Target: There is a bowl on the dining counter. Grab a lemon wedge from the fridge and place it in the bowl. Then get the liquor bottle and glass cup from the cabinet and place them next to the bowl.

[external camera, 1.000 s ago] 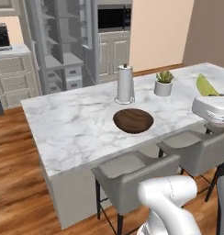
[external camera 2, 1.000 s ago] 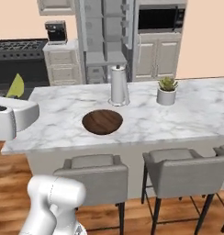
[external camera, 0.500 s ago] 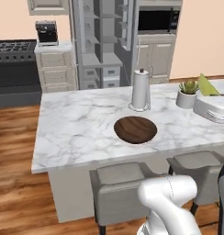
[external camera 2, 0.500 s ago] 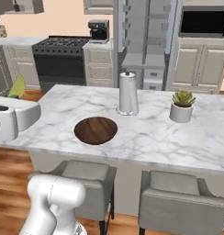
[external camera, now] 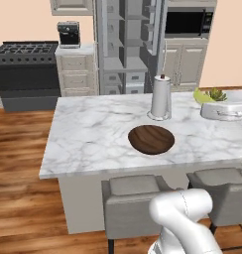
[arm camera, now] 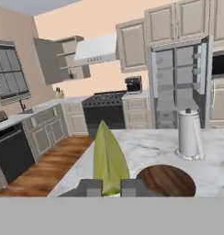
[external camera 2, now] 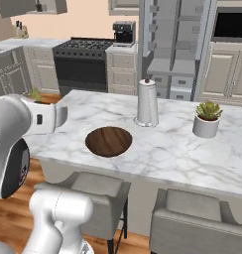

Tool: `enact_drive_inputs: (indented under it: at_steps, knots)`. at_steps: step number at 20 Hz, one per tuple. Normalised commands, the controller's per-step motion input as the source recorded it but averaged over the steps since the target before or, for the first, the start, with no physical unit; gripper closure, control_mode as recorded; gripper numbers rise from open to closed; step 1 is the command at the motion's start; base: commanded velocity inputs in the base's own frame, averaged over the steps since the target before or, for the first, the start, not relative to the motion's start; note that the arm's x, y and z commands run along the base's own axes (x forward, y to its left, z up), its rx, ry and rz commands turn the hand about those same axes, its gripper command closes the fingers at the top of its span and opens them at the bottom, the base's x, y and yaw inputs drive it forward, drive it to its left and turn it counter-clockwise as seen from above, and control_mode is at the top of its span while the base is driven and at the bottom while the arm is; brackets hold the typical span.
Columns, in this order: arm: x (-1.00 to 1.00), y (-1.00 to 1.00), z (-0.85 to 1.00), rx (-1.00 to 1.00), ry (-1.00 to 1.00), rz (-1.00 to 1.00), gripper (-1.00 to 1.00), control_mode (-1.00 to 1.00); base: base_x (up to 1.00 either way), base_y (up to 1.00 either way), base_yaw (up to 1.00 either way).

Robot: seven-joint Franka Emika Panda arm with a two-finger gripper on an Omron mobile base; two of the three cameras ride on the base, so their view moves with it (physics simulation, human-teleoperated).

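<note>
Hand view, end effector (arm camera: pixel 111 188) clamping lemon wedge (arm camera: pixel 109 160), bowl (arm camera: pixel 166 180) nearer after base drove rightward

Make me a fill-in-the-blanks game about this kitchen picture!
1. The hand is pinching a yellow-green lemon ____.
2. The brown wooden bowl has ____ inside it.
3. The paper-towel roll stands on the ____ counter.
4. The little plant grows in a white ____.

Missing words: wedge; nothing; dining; pot
</note>
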Motion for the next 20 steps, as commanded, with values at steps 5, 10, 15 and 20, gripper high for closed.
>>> enact_drive_inputs:
  at_steps: [5,10,15,20]
  knots:
    - [0.75,0.08,-0.59,-0.13,0.63,0.16,1.00,-1.00,0.00,0.00,0.00]
    - [0.48,0.11,-0.65,-0.23,0.48,0.09,1.00,-1.00,0.00,0.00,0.00]
    - [0.19,-0.02,-0.39,-0.06,0.12,0.03,1.00,-1.00,0.00,0.00,0.00]
    - [0.31,-0.06,-0.38,0.00,0.04,0.01,1.00,-1.00,0.00,0.00,0.00]
